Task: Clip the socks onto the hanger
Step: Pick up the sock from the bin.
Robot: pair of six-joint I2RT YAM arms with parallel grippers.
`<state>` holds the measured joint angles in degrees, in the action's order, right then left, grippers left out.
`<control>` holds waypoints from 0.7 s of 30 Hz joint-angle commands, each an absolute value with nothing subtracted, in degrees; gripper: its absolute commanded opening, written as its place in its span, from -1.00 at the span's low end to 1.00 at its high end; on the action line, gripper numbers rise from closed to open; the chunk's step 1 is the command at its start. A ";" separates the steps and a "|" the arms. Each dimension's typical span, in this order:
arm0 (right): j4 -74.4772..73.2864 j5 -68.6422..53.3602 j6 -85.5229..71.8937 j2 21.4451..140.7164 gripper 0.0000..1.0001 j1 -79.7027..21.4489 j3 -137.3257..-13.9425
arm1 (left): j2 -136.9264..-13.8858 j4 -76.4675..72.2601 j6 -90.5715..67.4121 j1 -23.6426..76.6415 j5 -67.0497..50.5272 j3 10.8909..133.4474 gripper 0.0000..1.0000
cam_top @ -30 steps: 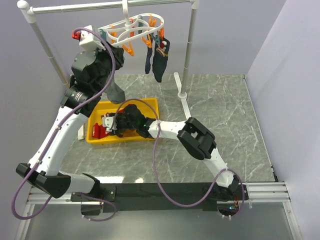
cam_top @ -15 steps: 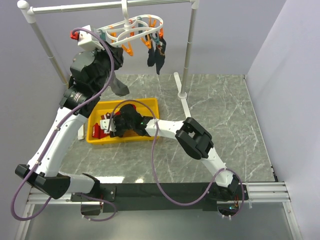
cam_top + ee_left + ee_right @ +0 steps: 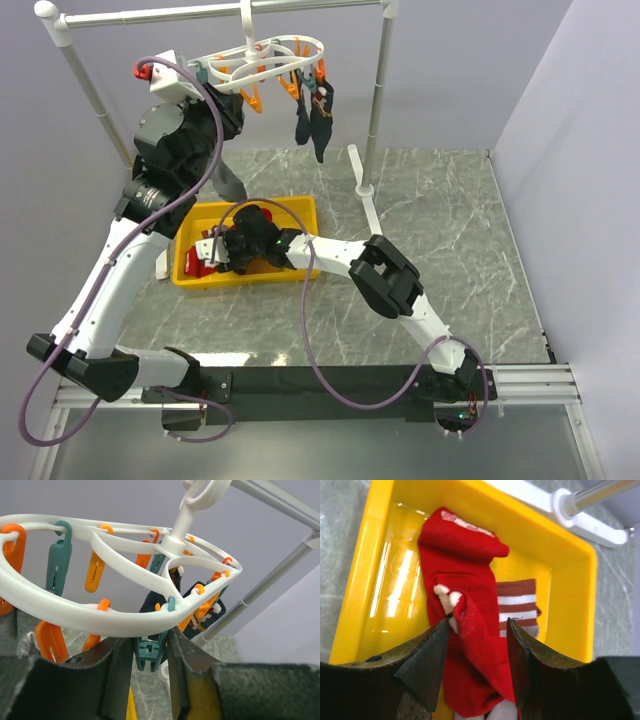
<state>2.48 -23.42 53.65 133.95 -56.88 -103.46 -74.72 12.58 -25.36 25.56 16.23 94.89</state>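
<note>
Your left gripper (image 3: 149,649) pinches a teal clothespin (image 3: 150,656) under the hanger (image 3: 100,621), far left; your right gripper (image 3: 479,626) stands parted astride the red sock (image 3: 465,575) in the yellow bin (image 3: 364,580)

The red sock (image 3: 470,655) is partly hidden behind the right gripper's fingers (image 3: 427,662) at bottom centre; the hanger (image 3: 125,625) is cut off at the frame's left edge.

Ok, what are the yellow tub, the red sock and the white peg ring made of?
Yellow tub: glossy plastic, likely; light glares off its floor. Red sock: soft knit fabric, matte and creased. White peg ring: smooth moulded plastic, apparently, with a slight sheen.
</note>
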 commanded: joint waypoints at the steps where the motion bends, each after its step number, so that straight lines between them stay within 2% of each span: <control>1: -1.31 -24.35 55.81 134.91 0.13 -57.39 -106.96 | -72.78 9.93 -25.93 25.40 15.73 94.57 -0.31; 4: -1.41 -23.73 55.72 135.35 0.09 -57.39 -107.49 | -72.60 9.41 -25.84 25.49 16.08 94.04 -0.30; 5: -1.15 -23.47 55.81 135.35 -0.12 -57.39 -107.40 | -72.51 9.23 -25.84 25.40 16.26 94.04 -0.30; 6: -0.97 -23.29 55.81 135.44 -0.23 -57.39 -107.49 | -72.51 9.14 -25.67 25.40 16.17 94.04 -0.30; 10: -0.09 -22.33 55.55 135.79 -0.49 -57.39 -107.49 | -72.42 8.88 -25.58 25.40 16.17 93.96 -0.30; 13: 1.39 -22.50 54.41 135.88 -0.91 -57.30 -107.49 | -72.16 8.61 -25.49 25.40 16.26 93.69 -0.30; 14: 3.23 -22.94 52.23 135.70 -1.00 -57.22 -107.32 | -72.07 8.61 -25.49 25.40 16.35 93.69 -0.30; 17: 8.86 -26.87 42.42 133.86 -1.00 -56.17 -106.35 | -72.16 8.88 -25.49 25.40 16.96 94.13 -0.30; 21: 18.61 -32.94 31.92 123.97 -1.00 -55.02 -98.99 | -71.81 8.79 -24.53 25.40 17.14 94.13 -0.31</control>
<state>7.81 -26.59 42.74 133.88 -56.18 -102.59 -73.95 10.96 -25.21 25.56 16.45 93.86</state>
